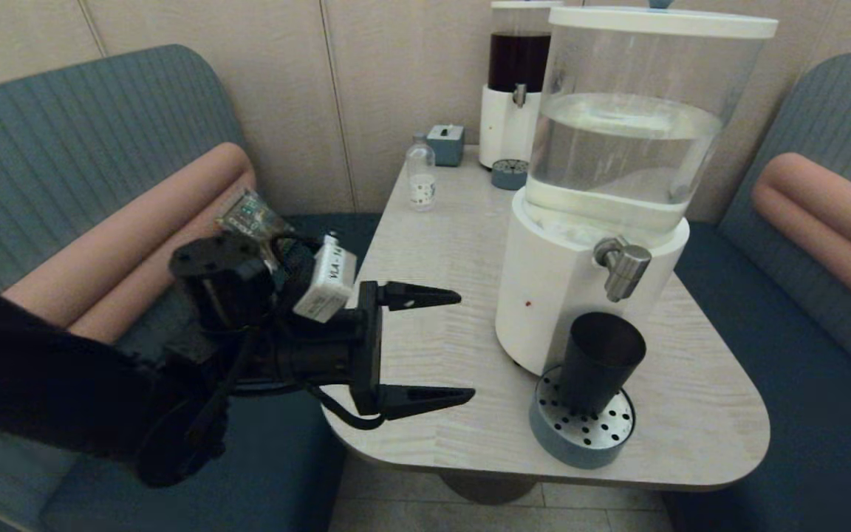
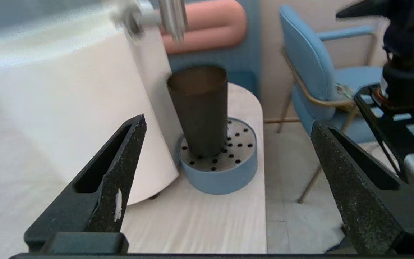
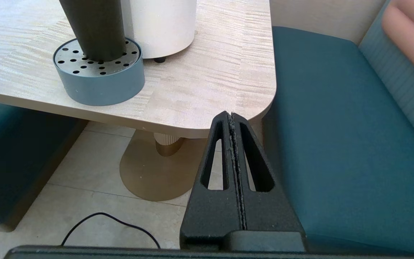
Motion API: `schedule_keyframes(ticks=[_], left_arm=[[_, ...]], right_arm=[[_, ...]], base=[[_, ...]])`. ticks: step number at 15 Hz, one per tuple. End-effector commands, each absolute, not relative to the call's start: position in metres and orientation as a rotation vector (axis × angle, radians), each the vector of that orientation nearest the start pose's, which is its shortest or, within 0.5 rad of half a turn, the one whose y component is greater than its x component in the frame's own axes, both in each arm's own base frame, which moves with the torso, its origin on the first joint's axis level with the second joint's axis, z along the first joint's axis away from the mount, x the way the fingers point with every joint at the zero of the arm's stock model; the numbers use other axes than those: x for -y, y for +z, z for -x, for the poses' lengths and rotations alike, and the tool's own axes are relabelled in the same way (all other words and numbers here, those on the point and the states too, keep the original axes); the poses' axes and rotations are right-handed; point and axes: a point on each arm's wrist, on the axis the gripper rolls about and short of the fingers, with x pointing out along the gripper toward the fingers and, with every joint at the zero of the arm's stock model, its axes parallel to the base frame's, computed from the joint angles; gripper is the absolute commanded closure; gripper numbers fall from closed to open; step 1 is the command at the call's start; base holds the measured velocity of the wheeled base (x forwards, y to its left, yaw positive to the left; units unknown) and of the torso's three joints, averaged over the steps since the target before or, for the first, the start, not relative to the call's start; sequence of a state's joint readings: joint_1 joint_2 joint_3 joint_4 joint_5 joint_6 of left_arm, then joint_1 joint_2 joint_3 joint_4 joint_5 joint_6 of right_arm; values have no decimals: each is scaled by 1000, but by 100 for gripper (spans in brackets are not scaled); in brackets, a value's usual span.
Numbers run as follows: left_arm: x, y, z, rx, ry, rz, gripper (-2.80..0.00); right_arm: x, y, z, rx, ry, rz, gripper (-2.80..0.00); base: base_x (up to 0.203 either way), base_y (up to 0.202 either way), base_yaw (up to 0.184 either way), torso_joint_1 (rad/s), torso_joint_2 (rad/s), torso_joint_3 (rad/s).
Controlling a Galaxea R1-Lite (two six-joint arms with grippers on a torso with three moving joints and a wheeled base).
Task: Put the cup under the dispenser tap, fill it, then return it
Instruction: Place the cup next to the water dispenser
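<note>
The dark cup (image 1: 600, 360) (image 2: 199, 108) (image 3: 93, 27) stands upright on the round blue drip tray (image 1: 580, 436) (image 2: 225, 176) (image 3: 101, 84), directly below the steel dispenser tap (image 1: 623, 267) (image 2: 173, 16) of the big white-based dispenser (image 1: 555, 295). My left gripper (image 1: 467, 347) (image 2: 228, 120) is open and empty, hovering over the table's left part, well to the left of the cup, with nothing between its fingers. My right gripper (image 3: 231, 116) is shut and empty, parked low off the table's near right corner; the head view does not show it.
A small clear bottle (image 1: 420, 171), a small grey-blue box (image 1: 445, 143) and a second dispenser with dark liquid (image 1: 518, 81) stand at the table's far end. Teal benches flank the table (image 1: 433, 244). A blue chair (image 2: 322, 82) stands off the table's near right side.
</note>
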State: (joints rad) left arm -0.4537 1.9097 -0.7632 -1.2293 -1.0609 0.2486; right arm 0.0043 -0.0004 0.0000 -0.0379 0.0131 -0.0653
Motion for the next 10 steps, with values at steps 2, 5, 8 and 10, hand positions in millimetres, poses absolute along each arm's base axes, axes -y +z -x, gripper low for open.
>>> schedule_keyframes(ticks=[2,5,8,10], left_arm=[[198,121,-312,201,-1575,-192,-280],[214,111,-325,190,-1591,-170,-280],[230,103,-331,191,-1593,-162,-280],[251,102,-333,204,-1582,-120,-280]], right_arm=[[0,76,22,27,18,66,0],[0,76,22,27,18,66,0],[0,76,22,27,18,66,0],[0,76,22,27,18,66,0]], base=[[0,0,0,0,0,0],[0,0,0,0,0,0],[0,0,0,0,0,0],[0,0,0,0,0,0]])
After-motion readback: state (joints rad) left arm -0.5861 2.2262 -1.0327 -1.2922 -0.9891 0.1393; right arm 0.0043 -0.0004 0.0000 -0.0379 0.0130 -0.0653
